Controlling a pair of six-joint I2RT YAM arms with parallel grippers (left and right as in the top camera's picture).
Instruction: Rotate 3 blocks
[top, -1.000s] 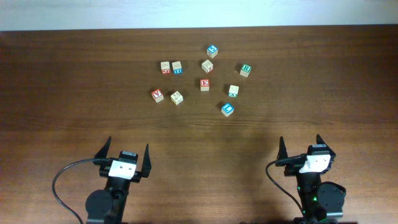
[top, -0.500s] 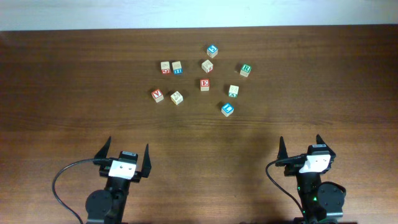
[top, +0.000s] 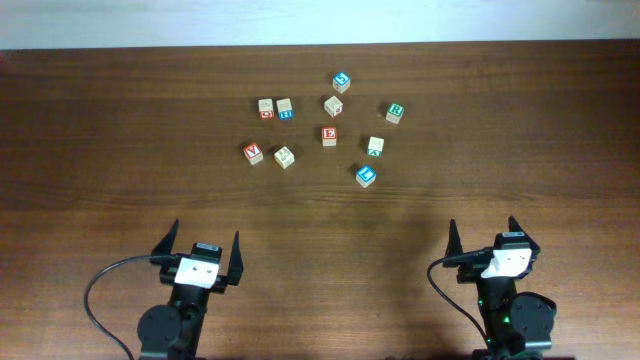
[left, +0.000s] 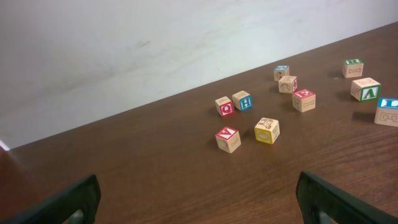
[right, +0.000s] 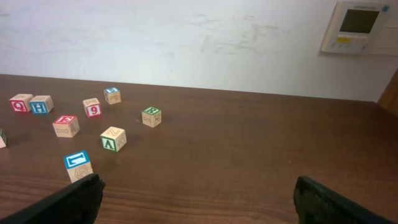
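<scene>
While both arms sit at the near edge, the red E block (top: 329, 135) lies flat near the middle of a scattered group on the worktop (top: 120, 120). The pale tan block (top: 333, 105) sits just behind it, not touching. The blue-faced block (top: 366, 176) lies nearest the arms, to the right of the E. Around them stand the red V cube (top: 253, 153), a green A cube (top: 374, 146) and a green R cube (top: 395, 112). The left end effector (top: 206, 232) has its fingers spread wide, gripping nothing, well apart from the blocks. The right end effector (top: 482, 224) is likewise spread and empty.
</scene>
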